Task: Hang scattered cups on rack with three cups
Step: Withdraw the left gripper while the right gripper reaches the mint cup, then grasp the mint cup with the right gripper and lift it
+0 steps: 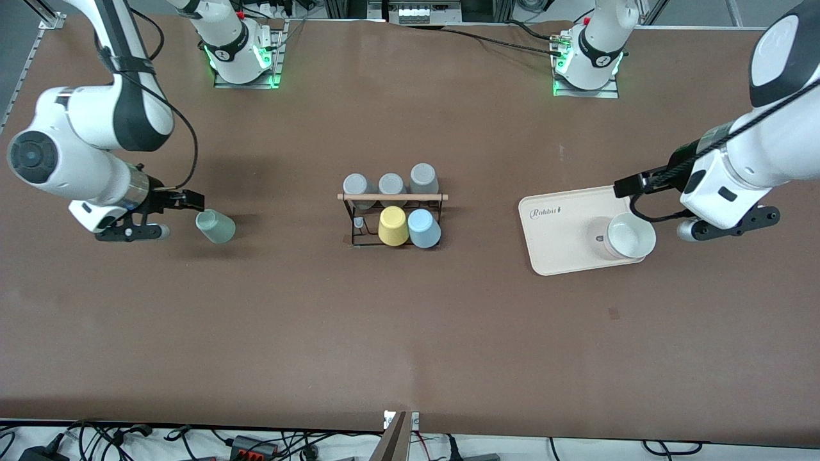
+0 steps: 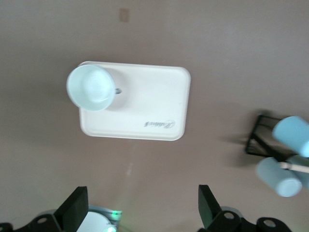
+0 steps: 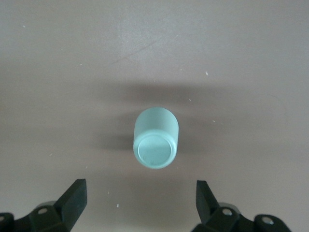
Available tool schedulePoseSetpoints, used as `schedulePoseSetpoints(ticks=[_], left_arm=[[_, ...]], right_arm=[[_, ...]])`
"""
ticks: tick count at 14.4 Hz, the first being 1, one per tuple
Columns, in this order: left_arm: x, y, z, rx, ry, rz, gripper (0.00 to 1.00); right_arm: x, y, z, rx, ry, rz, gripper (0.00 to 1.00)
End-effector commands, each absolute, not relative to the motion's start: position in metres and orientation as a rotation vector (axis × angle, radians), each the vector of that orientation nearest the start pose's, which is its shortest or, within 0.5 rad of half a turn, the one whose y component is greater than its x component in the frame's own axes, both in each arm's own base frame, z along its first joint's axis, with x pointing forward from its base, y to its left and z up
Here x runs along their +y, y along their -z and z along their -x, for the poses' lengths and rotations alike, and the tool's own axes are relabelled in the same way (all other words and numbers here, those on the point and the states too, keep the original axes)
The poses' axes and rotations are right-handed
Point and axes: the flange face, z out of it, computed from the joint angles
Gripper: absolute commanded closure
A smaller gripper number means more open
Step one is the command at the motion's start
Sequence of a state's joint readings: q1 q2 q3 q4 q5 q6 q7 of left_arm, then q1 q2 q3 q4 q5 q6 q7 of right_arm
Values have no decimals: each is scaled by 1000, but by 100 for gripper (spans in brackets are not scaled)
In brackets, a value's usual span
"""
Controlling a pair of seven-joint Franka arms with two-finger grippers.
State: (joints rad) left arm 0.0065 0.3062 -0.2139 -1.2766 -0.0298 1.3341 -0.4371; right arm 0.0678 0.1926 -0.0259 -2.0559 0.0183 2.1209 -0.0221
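Note:
The rack (image 1: 392, 198), black wire with a wooden rod on top, stands mid-table. A light blue cup (image 1: 424, 228) hangs on its side nearer the front camera. A pale sage green cup (image 1: 215, 226) stands mouth-down on the table toward the right arm's end. My right gripper (image 1: 136, 232) hovers beside it, farther toward that end, open and empty. In the right wrist view the green cup (image 3: 155, 137) lies ahead of the open right gripper (image 3: 140, 203), not between the fingers. My left gripper (image 1: 727, 225) hovers open past the tray's end. The open left gripper (image 2: 142, 208) holds nothing.
Three grey cups (image 1: 391, 184) and a yellow cup (image 1: 393, 225) also hang on the rack. A beige tray (image 1: 564, 230) toward the left arm's end carries an upright whitish cup (image 1: 631, 235). The tray (image 2: 145, 104) and rack frame (image 2: 256, 142) show in the left wrist view.

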Motion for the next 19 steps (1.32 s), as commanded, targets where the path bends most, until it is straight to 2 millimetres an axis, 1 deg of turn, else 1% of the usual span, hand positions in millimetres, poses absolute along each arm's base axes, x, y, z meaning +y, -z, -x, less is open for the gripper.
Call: schedulePoseSetpoints(ticks=[1,2,3,4,5,6,7,8,9,10,11,12,13,14,15,16,18,19], left_arm=[[-122,-561,-567,-248,-342,3063,0],[-138,-557,-555,-214,-321,3061,0],[-145,-547,-541,-199,-289,3062,0],[-140,-542,-535,-212,-238,3068,0],[-137,-545,-535,-210,-218,3073,0],[-135,-550,-540,-210,-201,3080,0],[-128,-553,-551,-202,-188,3093,0],[-114,-559,-564,-180,-178,3109,0],[-96,-558,-571,-154,-205,3118,0],[-82,-556,-572,-210,-228,3123,0],[-86,-557,-571,-231,-216,3121,0],[-88,-560,-569,-295,-206,3112,0],[-95,-560,-568,-335,-207,3104,0],[-99,-558,-567,-329,-212,3105,0],[-107,-561,-562,-307,-189,3106,0],[-114,-558,-558,-295,-186,3106,0],[-113,-558,-558,-295,-187,3108,0],[-113,-558,-558,-295,-186,3106,0]], right_arm=[[24,-296,-549,-59,-130,3136,0],[22,-287,-550,-54,-113,3138,0],[21,-278,-552,-50,-106,3139,0],[20,-269,-553,-47,-108,3139,0],[18,-260,-553,-38,-115,3139,0],[18,-250,-553,-33,-125,3140,0],[18,-245,-554,-14,-120,3141,0],[19,-239,-554,3,-115,3142,0],[20,-235,-555,13,-118,3143,0],[20,-232,-555,15,-115,3143,0],[20,-230,-555,13,-120,3143,0],[20,-229,-554,13,-125,3143,0],[20,-229,-554,13,-127,3143,0],[20,-228,-554,13,-130,3143,0],[20,-228,-554,13,-130,3143,11],[19,-228,-554,15,-135,3143,31],[20,-227,-553,10,-139,3143,58],[20,-229,-554,5,-137,3143,62]])
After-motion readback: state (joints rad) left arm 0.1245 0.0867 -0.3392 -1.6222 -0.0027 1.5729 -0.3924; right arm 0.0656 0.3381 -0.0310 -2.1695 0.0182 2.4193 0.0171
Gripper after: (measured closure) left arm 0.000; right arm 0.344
